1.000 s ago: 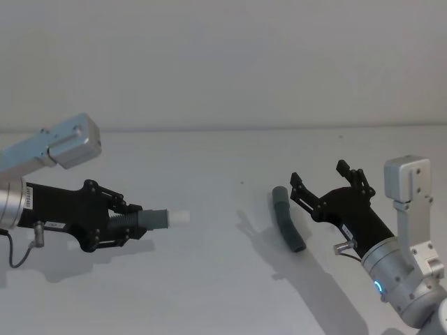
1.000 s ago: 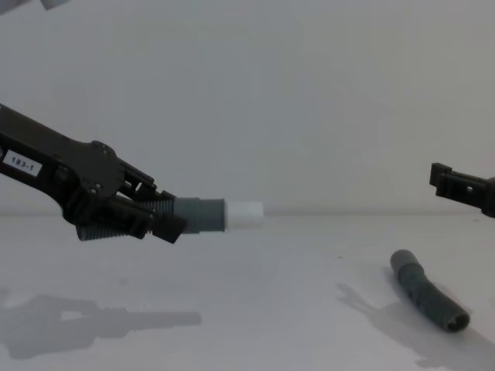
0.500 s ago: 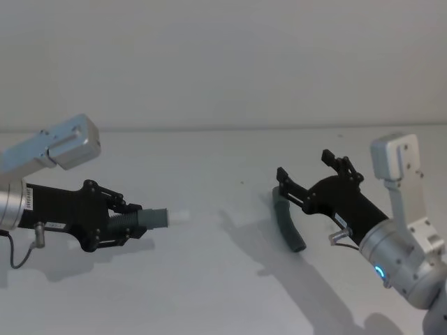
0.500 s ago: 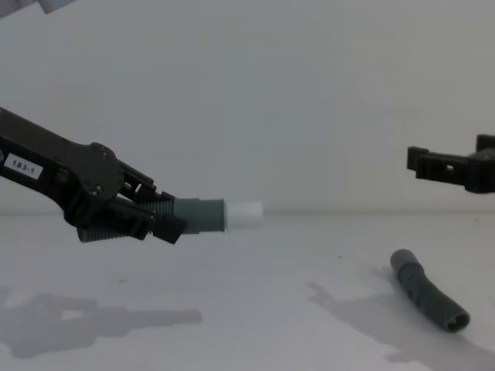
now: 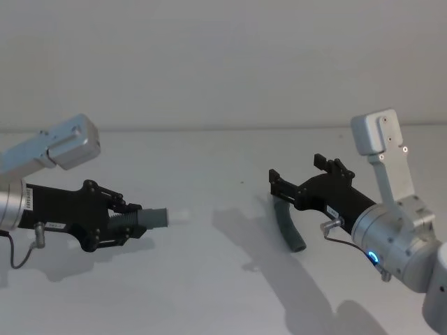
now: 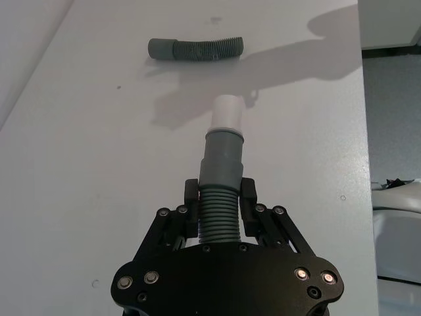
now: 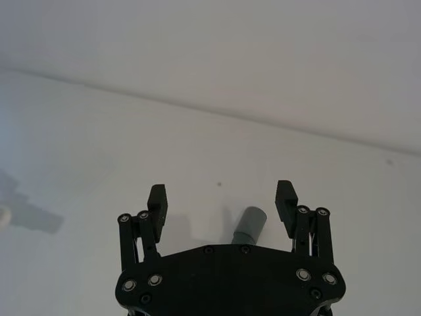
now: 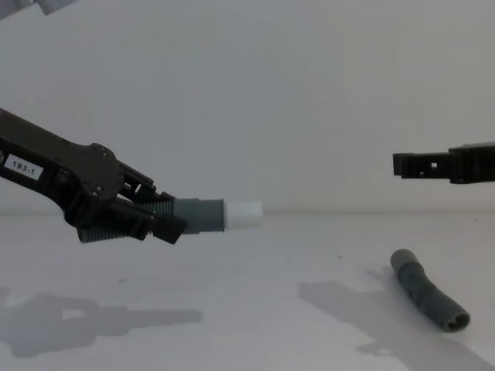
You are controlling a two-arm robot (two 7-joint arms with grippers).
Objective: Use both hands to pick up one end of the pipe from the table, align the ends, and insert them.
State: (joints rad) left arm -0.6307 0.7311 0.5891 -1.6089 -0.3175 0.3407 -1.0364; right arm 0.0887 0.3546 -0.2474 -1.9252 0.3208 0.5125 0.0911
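Left claw [image 5: 135, 222] clamped ribbed hose piece [image 8: 197, 216], white tip [image 8: 246, 214] outward, above bench [image 5: 202, 279]. Right claw [image 5: 296, 170] spread wide, hovered over second hose piece [image 8: 429, 300] lying on bench.

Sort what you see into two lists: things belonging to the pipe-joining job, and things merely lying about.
Belongs to the job:
- left gripper, fingers shut on the pipe piece with the white tip
- right gripper, fingers open, above the second pipe piece
- its open collar
- table

Merely there:
- wall behind
- small dark speck on the table
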